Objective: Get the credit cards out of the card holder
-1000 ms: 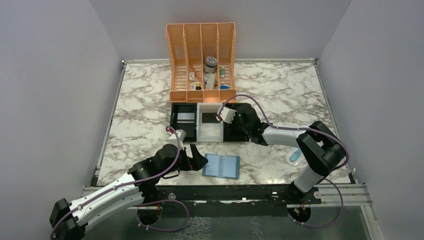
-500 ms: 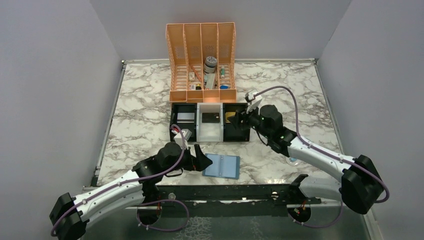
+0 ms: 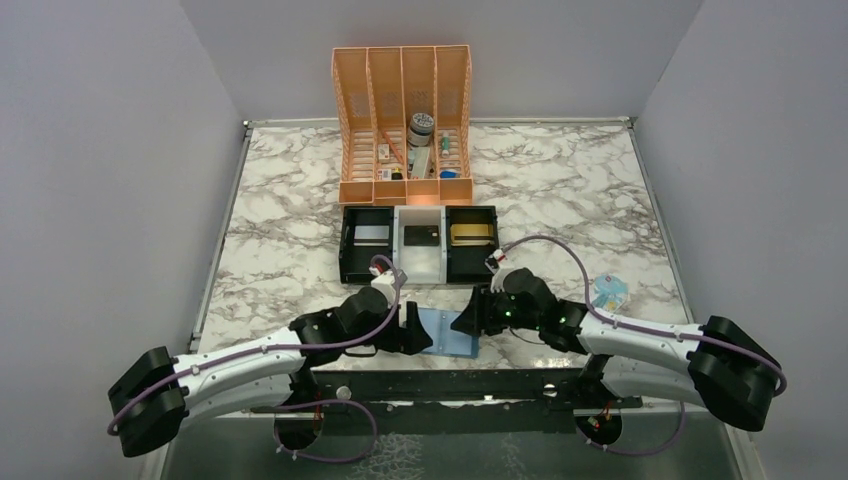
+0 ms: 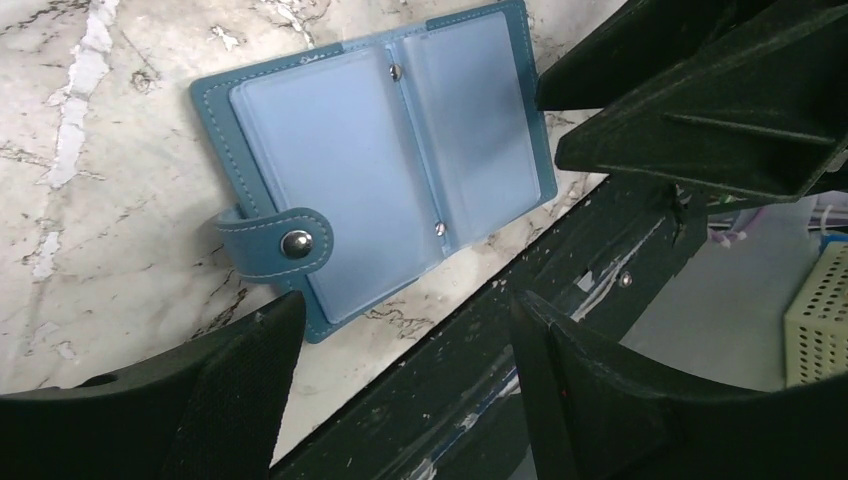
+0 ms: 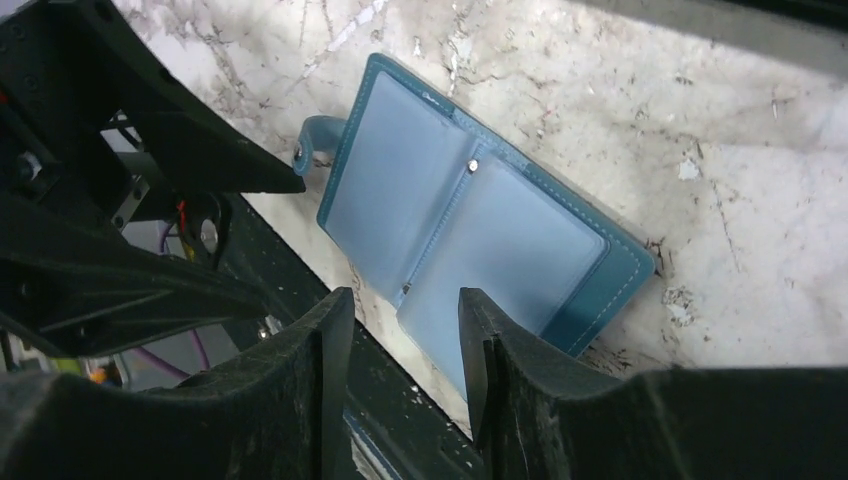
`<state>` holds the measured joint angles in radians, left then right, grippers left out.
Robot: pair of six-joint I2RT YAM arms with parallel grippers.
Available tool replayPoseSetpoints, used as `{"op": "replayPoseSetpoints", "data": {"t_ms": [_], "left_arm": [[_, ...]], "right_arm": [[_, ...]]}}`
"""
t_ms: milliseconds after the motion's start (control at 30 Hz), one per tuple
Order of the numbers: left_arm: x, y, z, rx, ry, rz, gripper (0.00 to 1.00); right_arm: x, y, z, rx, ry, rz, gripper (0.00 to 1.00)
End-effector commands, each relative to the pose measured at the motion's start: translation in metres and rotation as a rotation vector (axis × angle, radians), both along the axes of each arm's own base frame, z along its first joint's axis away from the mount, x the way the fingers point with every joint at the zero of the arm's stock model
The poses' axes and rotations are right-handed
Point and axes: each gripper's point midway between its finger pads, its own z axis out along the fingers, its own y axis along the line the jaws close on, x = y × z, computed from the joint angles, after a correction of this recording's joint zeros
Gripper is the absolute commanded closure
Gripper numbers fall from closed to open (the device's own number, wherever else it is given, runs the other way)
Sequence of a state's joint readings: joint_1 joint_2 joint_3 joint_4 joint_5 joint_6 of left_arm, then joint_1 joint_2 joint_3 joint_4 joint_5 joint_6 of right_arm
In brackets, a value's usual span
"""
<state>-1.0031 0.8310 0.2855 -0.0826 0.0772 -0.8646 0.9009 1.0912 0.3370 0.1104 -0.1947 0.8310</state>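
Grey walls enclose a marble table (image 3: pixel 280 220), seen from above. At the middle of its near edge the blue card holder (image 3: pixel 447 332) lies open and flat, its long axis running along that edge and its near side almost at the black rail. The left gripper (image 3: pixel 418 335) sits at the holder's left end, where the snap tab (image 4: pixel 285 240) sticks out, with its fingers spread wide and empty. The right gripper (image 3: pixel 468 322) is at the holder's right end, its fingers parted more narrowly and also empty. Both are about equally close. The clear pockets look empty in both wrist views. A gold credit card (image 3: pixel 470 234) lies in the right compartment of the tray (image 3: pixel 345 245) farther back. Bare marble lies between holder and tray.
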Motion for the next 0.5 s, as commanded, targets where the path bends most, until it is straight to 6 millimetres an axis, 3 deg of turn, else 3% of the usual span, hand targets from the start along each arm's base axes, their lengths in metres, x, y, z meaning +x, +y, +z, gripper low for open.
{"op": "replayPoseSetpoints", "data": {"t_ms": [0,333,467], "left_arm": [[0.010,-0.015,0.015,-0.010,-0.061,0.024,0.24],[0.017,-0.016,0.001,0.068,-0.088,0.034,0.24],[0.016,-0.015,-0.010,0.091,-0.077,0.031,0.25]], "right_arm": [[-0.008,-0.006,-0.019,-0.064,0.071,-0.086,0.57],[-0.010,-0.036,-0.044,-0.215,0.097,-0.193,0.56],[-0.014,-0.032,-0.047,-0.191,0.102,-0.162,0.56]]}}
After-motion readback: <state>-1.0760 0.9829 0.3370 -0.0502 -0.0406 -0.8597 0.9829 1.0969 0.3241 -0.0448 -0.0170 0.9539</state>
